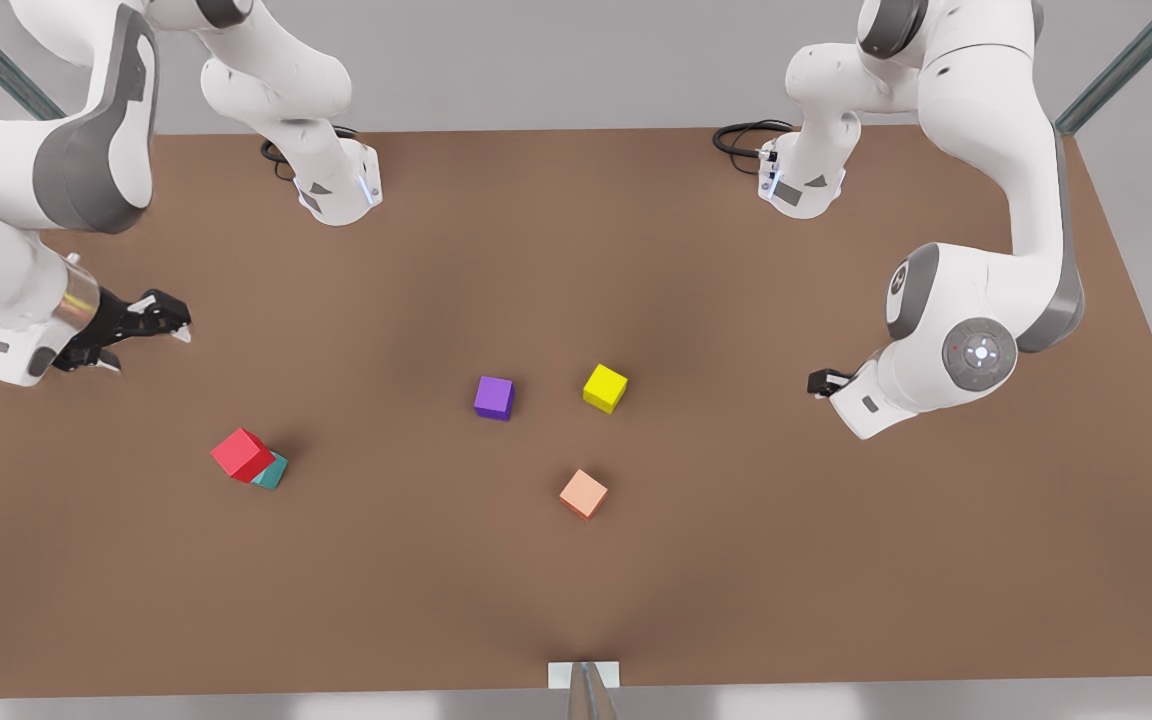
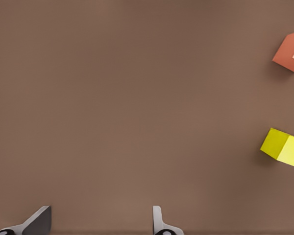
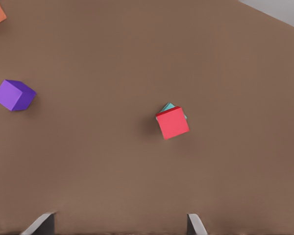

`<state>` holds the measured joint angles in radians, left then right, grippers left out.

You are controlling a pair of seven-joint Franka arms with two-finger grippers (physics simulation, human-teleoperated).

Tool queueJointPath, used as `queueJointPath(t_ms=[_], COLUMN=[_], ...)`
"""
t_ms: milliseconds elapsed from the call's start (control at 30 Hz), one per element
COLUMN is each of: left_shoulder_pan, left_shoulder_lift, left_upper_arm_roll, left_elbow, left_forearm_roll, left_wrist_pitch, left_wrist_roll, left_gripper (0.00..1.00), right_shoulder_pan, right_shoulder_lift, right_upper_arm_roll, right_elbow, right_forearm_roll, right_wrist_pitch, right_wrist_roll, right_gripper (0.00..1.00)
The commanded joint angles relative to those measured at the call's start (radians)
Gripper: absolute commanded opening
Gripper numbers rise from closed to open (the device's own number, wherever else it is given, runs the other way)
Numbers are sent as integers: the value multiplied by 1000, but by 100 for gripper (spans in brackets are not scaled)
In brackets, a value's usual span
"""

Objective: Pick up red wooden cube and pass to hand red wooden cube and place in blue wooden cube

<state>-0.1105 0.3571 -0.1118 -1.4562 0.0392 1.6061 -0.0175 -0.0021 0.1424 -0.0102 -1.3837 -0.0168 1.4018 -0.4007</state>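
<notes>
While the red wooden cube (image 1: 241,453) sat stacked on the blue wooden cube (image 1: 272,472) at the front view's left, the right gripper (image 1: 141,330) hovered above, fingers apart, empty. Left gripper (image 1: 826,381) waited near the yellow cube (image 1: 604,387), fingers apart.

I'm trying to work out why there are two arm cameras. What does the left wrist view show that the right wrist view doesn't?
Left wrist view alone: the yellow cube. Right wrist view alone: the red wooden cube sitting on the blue wooden cube, plus the purple cube. Both share the brown table, the salmon-orange cube, and each arm's own open end effector fingertips at the picture's edge.
</notes>
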Motion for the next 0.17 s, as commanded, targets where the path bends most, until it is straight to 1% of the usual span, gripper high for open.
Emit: queueJointPath(t_ms=[0, 133], left_shoulder_pan=[0, 0], left_shoulder_lift=[-1, -1], left_upper_arm_roll=[0, 0], left_elbow=[0, 0], left_forearm_roll=[1, 1], left_wrist_pitch=[0, 0], left_wrist_roll=[-4, -4], left_gripper=[100, 100], right_shoulder_pan=[1, 1], right_shoulder_lift=[-15, -29], right_upper_arm_roll=[-1, 1], right_elbow=[-14, -34], right_forearm_roll=[5, 6], right_wrist_pitch=[-118, -81], right_wrist_roll=[586, 576], right_gripper=[100, 100])
